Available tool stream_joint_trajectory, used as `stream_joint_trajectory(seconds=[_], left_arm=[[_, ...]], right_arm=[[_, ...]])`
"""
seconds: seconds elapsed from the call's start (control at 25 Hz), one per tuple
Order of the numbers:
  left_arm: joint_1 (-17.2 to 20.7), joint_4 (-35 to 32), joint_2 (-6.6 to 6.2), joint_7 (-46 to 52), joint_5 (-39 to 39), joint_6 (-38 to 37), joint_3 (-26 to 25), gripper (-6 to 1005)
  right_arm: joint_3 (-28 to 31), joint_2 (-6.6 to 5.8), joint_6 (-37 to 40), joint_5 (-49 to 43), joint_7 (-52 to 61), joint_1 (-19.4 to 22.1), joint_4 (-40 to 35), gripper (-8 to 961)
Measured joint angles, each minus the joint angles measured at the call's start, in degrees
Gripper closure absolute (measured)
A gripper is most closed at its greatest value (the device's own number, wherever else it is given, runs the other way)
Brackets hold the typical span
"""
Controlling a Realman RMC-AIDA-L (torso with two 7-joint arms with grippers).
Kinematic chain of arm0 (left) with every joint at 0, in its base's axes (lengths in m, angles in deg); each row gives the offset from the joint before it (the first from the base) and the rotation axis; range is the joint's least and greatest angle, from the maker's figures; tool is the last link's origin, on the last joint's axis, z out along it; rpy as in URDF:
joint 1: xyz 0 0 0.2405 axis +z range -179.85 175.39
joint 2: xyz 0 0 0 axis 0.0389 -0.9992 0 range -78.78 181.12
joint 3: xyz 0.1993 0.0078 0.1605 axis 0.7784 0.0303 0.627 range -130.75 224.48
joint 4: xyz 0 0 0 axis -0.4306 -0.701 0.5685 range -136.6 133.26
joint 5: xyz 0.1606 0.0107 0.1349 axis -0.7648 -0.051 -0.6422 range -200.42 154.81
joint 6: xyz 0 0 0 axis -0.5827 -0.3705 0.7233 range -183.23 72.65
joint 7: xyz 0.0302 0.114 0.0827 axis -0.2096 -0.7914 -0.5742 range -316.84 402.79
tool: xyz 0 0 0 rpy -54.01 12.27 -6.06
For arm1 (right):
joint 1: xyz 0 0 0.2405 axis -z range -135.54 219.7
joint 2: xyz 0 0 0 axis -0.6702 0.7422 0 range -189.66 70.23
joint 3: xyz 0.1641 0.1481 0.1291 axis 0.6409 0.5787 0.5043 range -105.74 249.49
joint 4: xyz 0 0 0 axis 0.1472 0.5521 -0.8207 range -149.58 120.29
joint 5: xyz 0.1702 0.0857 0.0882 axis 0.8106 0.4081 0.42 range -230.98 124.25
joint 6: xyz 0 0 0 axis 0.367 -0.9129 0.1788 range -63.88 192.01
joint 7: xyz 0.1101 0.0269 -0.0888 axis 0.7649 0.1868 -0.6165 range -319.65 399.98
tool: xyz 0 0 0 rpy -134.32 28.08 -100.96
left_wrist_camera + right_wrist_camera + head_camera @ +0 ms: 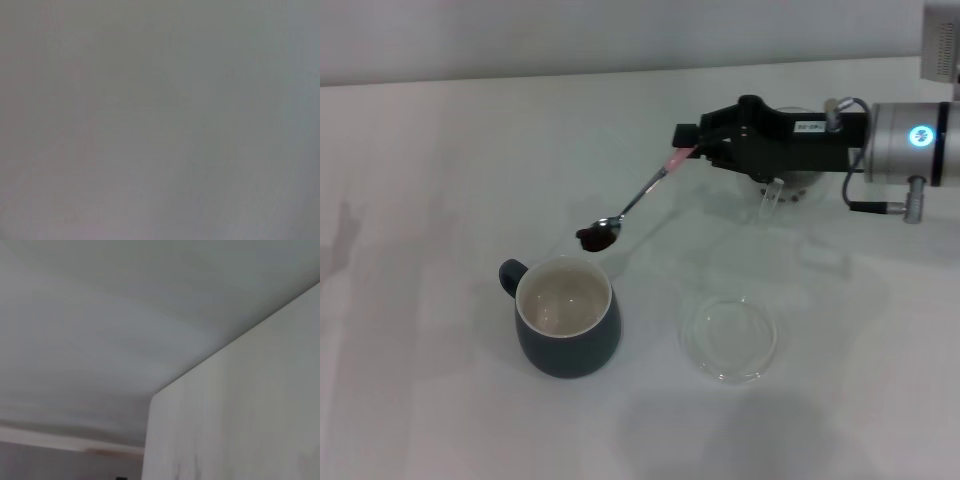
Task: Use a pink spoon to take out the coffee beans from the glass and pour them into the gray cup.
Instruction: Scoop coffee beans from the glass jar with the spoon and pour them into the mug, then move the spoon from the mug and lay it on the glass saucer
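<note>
Right now the right gripper (688, 150) is clamped on the pale handle of the pink spoon (638, 197), whose bowl hangs loaded with coffee beans (593, 237) just behind the rim of the gray cup (567, 328), not yet over its mouth. Tipping from there would likely drop beans onto the table (430, 180) behind the cup. The glass (790, 185) sits well behind the cup, partly hidden by the arm. Only the head view shows any of this; both wrist views show blank surfaces, and the left gripper is out of sight.
</note>
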Motion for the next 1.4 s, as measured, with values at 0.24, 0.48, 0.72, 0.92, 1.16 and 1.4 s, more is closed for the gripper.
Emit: stream_joint_trajectory(seconds=[0.24, 0.48, 0.72, 0.92, 1.16, 1.4], left_arm=[[-0.1, 0.0, 0.00, 0.0, 0.0, 0.0, 0.0, 117], [-0.3, -0.1, 0.00, 0.0, 0.0, 0.0, 0.0, 116], [-0.7, -0.3, -0.04, 0.0, 0.0, -0.1, -0.1, 117], [-0.8, -0.4, -0.11, 0.0, 0.0, -0.1, -0.1, 116], [-1.0, -0.4, -0.26, 0.0, 0.0, -0.1, -0.1, 116], [-1.3, -0.5, -0.35, 0.0, 0.0, -1.0, -0.1, 116]], right_arm=[[-5.6, 0.08, 1.6, 2.3, -0.2, -1.2, -0.5, 807], [-12.5, 0.16, 5.3, 5.0, -5.2, -1.2, -3.6, 807], [-13.6, 0.18, 5.4, 5.8, -10.6, -1.1, -3.8, 807], [-14.6, 0.21, 5.3, 5.9, -17.9, -1.1, -4.0, 808], [-15.2, 0.20, 5.6, 5.9, -27.2, 0.7, -7.3, 808], [-15.4, 0.23, 5.4, 6.6, -32.6, 3.1, -10.5, 808]])
